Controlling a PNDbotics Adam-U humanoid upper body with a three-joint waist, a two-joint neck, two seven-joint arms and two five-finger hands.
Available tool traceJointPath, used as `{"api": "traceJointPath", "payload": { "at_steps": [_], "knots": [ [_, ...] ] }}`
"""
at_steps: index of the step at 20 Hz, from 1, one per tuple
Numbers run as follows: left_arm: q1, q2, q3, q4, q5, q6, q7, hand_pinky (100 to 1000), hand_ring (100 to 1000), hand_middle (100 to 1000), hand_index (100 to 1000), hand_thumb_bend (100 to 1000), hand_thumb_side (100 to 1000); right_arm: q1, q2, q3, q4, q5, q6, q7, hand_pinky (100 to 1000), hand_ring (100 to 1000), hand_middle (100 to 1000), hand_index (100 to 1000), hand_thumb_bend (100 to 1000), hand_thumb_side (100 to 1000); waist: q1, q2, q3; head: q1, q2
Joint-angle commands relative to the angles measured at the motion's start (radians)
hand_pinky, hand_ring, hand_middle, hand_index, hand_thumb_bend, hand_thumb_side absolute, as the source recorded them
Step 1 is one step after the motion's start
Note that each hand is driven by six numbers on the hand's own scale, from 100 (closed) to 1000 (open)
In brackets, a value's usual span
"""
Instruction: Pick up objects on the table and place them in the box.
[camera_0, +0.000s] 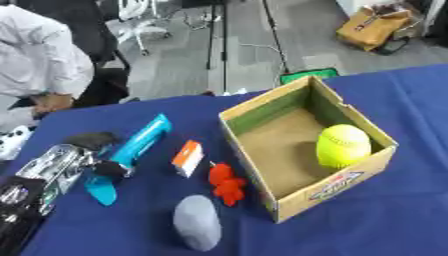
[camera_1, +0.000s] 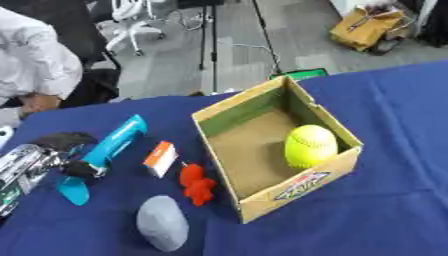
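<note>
The left arm enters from the lower left corner of the frame, black at the forearm and silver toward the wrist, angled up and to the right. The left hand (camera_0: 98, 165) sits at the middle left, its dark fingers at the blue object there, though the blur leaves it unclear whether they grasp it. The right arm and hand appear in neither view.
</note>
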Motion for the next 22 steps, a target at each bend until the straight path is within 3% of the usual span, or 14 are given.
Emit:
{"api": "traceJointPath", "payload": {
  "at_steps": [1, 13, 22],
  "knots": [
    [-0.023, 0.017, 0.012, 0.003, 0.000, -0.006, -0.002, 1000, 1000, 1000, 1000, 565, 846, -0.011, -0.018, -0.007, -0.017, -0.010, 0.010, -0.009, 861, 761, 509, 599, 100, 463, -0.010, -0.014, -0.002, 0.003, -0.012],
    [-0.035, 0.003, 0.024, 0.046, -0.025, 0.000, 0.018, 1000, 1000, 975, 1000, 498, 799, -0.012, -0.016, -0.007, -0.017, -0.011, 0.009, -0.009, 862, 761, 510, 599, 100, 461, -0.009, -0.011, -0.007, 0.005, -0.018],
    [-0.042, -0.008, 0.036, 0.079, -0.055, 0.009, 0.046, 1000, 936, 915, 1000, 441, 750, -0.012, -0.012, -0.008, -0.017, -0.011, 0.010, -0.009, 862, 761, 510, 599, 100, 459, -0.009, -0.009, -0.008, 0.010, -0.024]
  ]
}}
